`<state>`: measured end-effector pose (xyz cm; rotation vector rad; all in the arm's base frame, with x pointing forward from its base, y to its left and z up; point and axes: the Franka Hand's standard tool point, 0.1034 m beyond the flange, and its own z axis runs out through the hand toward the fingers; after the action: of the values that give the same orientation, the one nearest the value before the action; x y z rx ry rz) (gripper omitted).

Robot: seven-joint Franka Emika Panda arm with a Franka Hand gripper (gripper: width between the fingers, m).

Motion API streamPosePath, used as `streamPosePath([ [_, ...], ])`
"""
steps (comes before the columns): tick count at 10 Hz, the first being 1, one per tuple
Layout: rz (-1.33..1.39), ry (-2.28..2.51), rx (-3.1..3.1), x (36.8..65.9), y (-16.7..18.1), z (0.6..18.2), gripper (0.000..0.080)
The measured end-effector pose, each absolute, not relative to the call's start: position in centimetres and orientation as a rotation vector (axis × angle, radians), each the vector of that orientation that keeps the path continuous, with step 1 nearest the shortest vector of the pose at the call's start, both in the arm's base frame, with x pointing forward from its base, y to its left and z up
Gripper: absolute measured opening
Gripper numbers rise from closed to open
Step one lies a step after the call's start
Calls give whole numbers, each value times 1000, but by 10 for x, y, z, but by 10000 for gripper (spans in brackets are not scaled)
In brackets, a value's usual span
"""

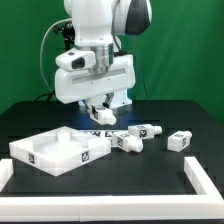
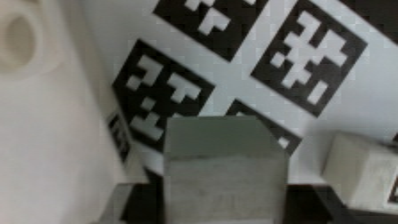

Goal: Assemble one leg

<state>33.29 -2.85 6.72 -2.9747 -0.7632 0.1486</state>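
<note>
Robotics lab bench
Green backdrop curtain [image 1: 25, 50] behind a black table [image 1: 140, 172]; Franka arm [image 1: 95, 40] above tag-stickered white legs [image 1: 146, 132].

On the exterior view's right, a leg [image 1: 127, 141] perhaps touches the panel [image 1: 38, 152].

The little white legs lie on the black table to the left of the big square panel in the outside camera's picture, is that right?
Not quite. The exterior view shows the legs to that view's right of the panel, not its left. They do lie on the black table.
</note>
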Motion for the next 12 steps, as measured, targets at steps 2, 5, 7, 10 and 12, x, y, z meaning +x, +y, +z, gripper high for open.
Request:
streamPosePath([
  [2, 163, -751, -2972, 334, -34, 58, 284],
  [5, 164, -753, -2970, 342, -36, 44, 284],
  [7, 176, -752, -2966, 342, -36, 38, 284],
  [10, 174, -752, -2966, 343, -36, 38, 284],
  [12, 175, -752, -2966, 342, -36, 38, 284],
])
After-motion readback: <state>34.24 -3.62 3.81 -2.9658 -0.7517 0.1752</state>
